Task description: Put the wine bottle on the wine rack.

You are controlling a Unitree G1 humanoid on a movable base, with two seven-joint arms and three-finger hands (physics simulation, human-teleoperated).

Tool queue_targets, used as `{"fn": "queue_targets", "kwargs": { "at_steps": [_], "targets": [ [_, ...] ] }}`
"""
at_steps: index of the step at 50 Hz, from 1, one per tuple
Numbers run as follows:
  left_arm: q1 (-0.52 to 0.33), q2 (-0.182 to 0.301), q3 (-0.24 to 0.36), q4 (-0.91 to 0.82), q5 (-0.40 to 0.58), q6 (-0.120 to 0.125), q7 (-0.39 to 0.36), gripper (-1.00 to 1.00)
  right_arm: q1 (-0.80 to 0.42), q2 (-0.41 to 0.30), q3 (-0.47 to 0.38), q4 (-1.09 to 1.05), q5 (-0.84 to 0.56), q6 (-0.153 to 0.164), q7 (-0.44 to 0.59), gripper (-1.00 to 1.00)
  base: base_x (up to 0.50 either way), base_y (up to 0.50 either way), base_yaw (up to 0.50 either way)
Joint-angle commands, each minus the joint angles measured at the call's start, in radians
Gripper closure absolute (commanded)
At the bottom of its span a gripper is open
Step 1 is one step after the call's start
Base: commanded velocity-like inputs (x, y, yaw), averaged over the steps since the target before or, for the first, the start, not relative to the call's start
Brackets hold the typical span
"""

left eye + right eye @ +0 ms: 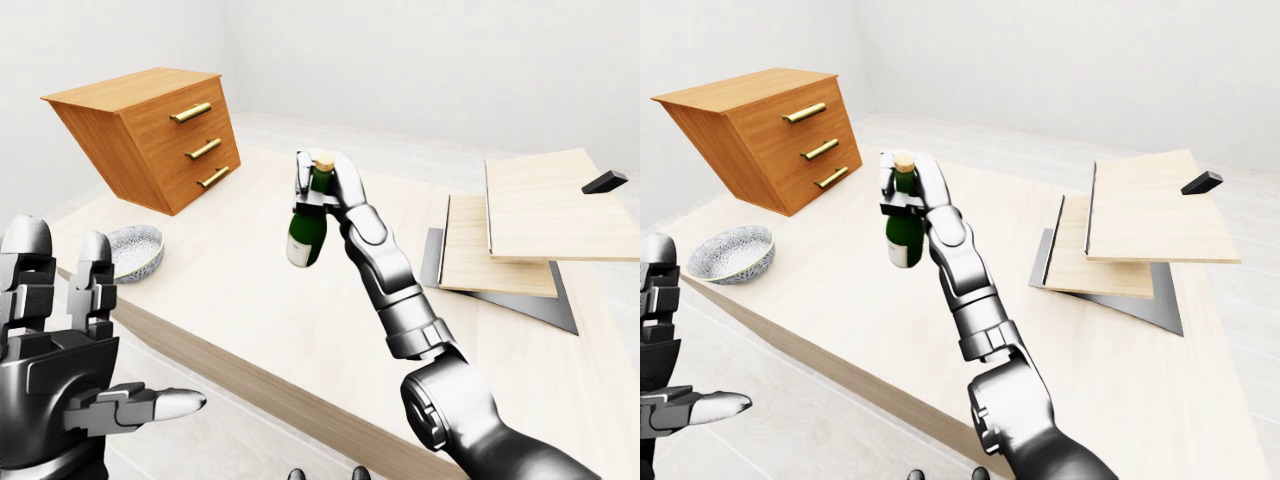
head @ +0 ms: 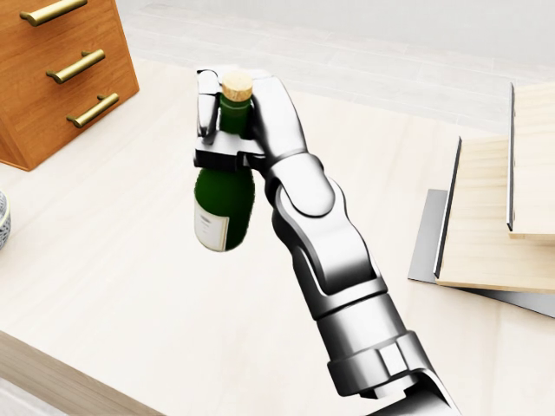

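- The silver three-finger right hand (image 2: 238, 117) is clamped round the neck of the dark green glass wine bottle with a cork stopper and a pale label (image 2: 224, 195), fingers wrapped just under the cork.
- The bottle hangs nearly upright, its base tipped slightly, clear of the pale wooden table (image 2: 104, 260), above the middle of the surface and towards its far edge.
- The stepped wine rack of pale wooden boards on a grey metal base (image 1: 505, 235) sits near the table's right edge, well apart from the bottle.
- A small black block (image 1: 604, 182) lies on the rack's top board, near that board's right end.
- An orange-brown wooden chest with three brass-handled drawers (image 1: 160, 135) stands tilted at the table's far left corner.
- A shallow grey patterned bowl (image 1: 732, 254) rests near the table's left near edge, below the chest in the right-eye view.
- The dark metal left hand (image 1: 70, 390) is held off the near edge at lower left, fingers spread, gripping nothing.
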Motion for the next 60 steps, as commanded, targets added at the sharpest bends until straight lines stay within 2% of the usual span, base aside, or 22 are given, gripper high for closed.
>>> {"fn": "queue_targets", "kwargs": {
  "at_steps": [1,3,4,5,6,8,13,19,22,29,33,45,50,52,53,56,60],
  "targets": [
    [0.004,-0.001,-0.014,-0.001,0.006,0.000,0.000,-1.00,0.034,-0.067,-0.058,-0.187,0.159,0.000,-0.052,1.00,0.00,0.00,0.00],
    [0.003,-0.001,-0.014,-0.005,0.004,0.000,0.003,-1.00,0.033,-0.082,-0.067,-0.194,0.171,0.000,-0.068,1.00,0.00,0.00,0.00],
    [0.003,-0.002,-0.015,-0.012,0.002,0.000,0.007,-1.00,0.030,-0.084,-0.110,-0.214,0.220,0.000,-0.078,1.00,0.00,0.00,0.00],
    [0.004,-0.002,-0.014,-0.015,0.000,0.000,0.008,-1.00,0.030,-0.094,-0.116,-0.221,0.239,0.000,-0.089,1.00,0.00,0.00,0.00],
    [0.006,-0.003,-0.015,-0.018,0.000,0.000,0.008,-1.00,0.020,-0.103,-0.153,-0.212,0.268,0.000,-0.138,1.00,0.00,0.00,0.00],
    [0.010,-0.006,-0.016,-0.022,-0.002,0.000,0.008,-1.00,0.013,-0.127,-0.173,-0.213,0.314,0.000,-0.175,1.00,0.00,0.00,0.00],
    [0.019,-0.014,-0.026,-0.025,0.007,0.000,0.001,-1.00,0.015,-0.209,-0.181,-0.267,0.416,0.000,-0.201,1.00,0.00,0.00,0.00],
    [0.013,-0.012,-0.020,-0.022,0.006,0.000,0.004,-1.00,0.015,-0.273,-0.202,-0.295,0.491,0.000,-0.225,1.00,0.00,0.00,0.00],
    [0.013,-0.013,-0.024,-0.022,0.008,0.000,0.006,-1.00,0.028,-0.282,-0.227,-0.326,0.579,0.000,-0.210,1.00,0.00,0.00,0.00],
    [0.007,-0.012,-0.035,-0.036,0.009,0.000,0.018,-1.00,0.050,-0.321,-0.229,-0.344,0.657,0.000,-0.236,1.00,0.00,0.00,0.00],
    [0.007,-0.011,-0.037,-0.034,0.010,0.000,0.018,-1.00,0.057,-0.341,-0.269,-0.337,0.759,0.000,-0.240,1.00,0.00,0.00,0.00],
    [0.002,-0.007,-0.032,-0.039,-0.002,0.000,0.028,-1.00,0.100,-0.425,-0.278,-0.382,0.887,0.000,-0.301,1.00,0.00,0.00,0.00],
    [-0.005,-0.004,-0.016,-0.039,-0.024,0.000,0.038,-1.00,0.114,-0.460,-0.271,-0.395,0.883,0.000,-0.364,1.00,0.00,0.00,0.00],
    [-0.003,-0.004,-0.016,-0.039,-0.026,0.000,0.037,-1.00,0.120,-0.461,-0.265,-0.416,0.879,0.000,-0.357,1.00,0.00,0.00,0.00],
    [0.003,-0.006,-0.018,-0.038,-0.024,0.000,0.032,-1.00,0.132,-0.441,-0.277,-0.475,0.897,0.000,-0.367,1.00,0.00,0.00,0.00],
    [0.009,-0.010,-0.023,-0.034,-0.021,0.000,0.027,-1.00,0.158,-0.413,-0.227,-0.587,0.892,0.000,-0.445,1.00,0.00,0.00,0.00],
    [0.009,-0.010,-0.023,-0.034,-0.020,0.000,0.027,-1.00,0.160,-0.411,-0.227,-0.593,0.892,0.000,-0.448,1.00,0.00,0.00,0.00]
  ]
}}
